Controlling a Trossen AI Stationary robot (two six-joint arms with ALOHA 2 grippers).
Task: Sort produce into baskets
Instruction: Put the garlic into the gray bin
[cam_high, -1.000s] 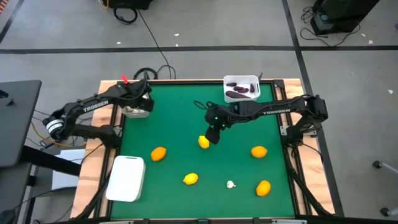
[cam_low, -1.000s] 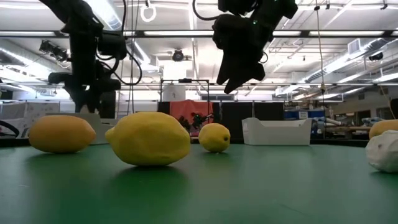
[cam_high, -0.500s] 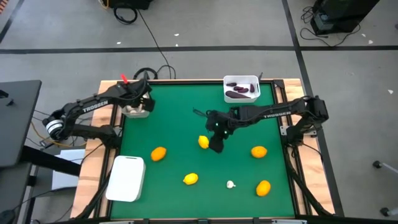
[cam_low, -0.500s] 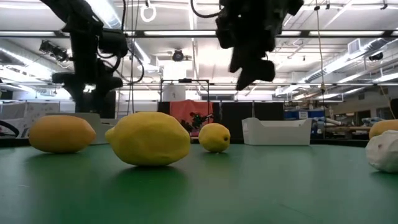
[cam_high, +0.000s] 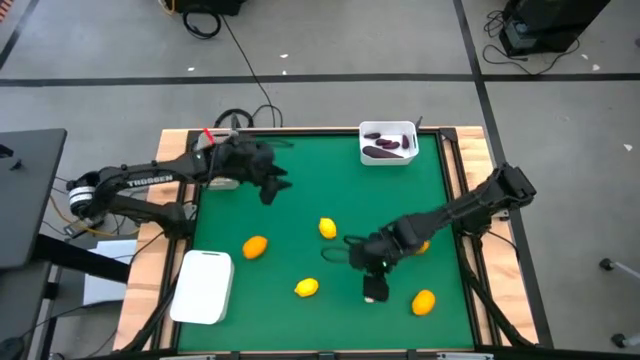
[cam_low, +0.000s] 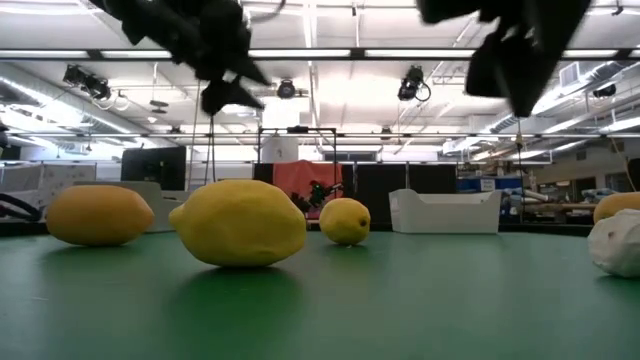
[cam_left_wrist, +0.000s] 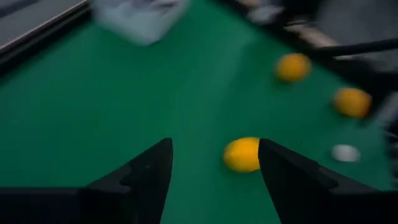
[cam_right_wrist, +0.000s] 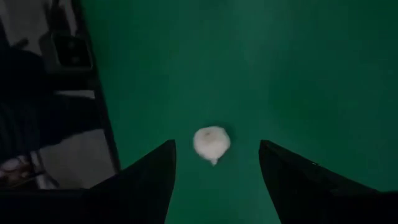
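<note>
My right gripper (cam_high: 373, 283) hangs open above an off-white garlic bulb (cam_right_wrist: 211, 143) lying on the green mat near the front right. The bulb shows between the fingers, which do not touch it. My left gripper (cam_high: 273, 189) is open in the air over the far left of the mat, just right of a basket (cam_high: 222, 183) mostly hidden under its arm. A yellow lemon (cam_left_wrist: 242, 154) lies well ahead of its fingers. A white basket (cam_high: 388, 142) at the far edge holds dark purple eggplants. Lemons (cam_high: 327, 228) (cam_high: 307, 288) and orange fruits (cam_high: 255, 246) (cam_high: 423, 301) rest on the mat.
A white basket (cam_high: 203, 287) sits at the near left corner, overhanging the mat's edge. Another orange fruit (cam_high: 417, 244) lies partly under my right arm. In the low view a big lemon (cam_low: 240, 222) and an orange fruit (cam_low: 98, 215) stand close to the camera.
My left gripper has left the far-left basket, swung toward the table's middle, risen a little and tipped up nearer to level. My right gripper has gone from beside the middle lemon toward the near right, stopping over the garlic bulb. No produce has moved.
</note>
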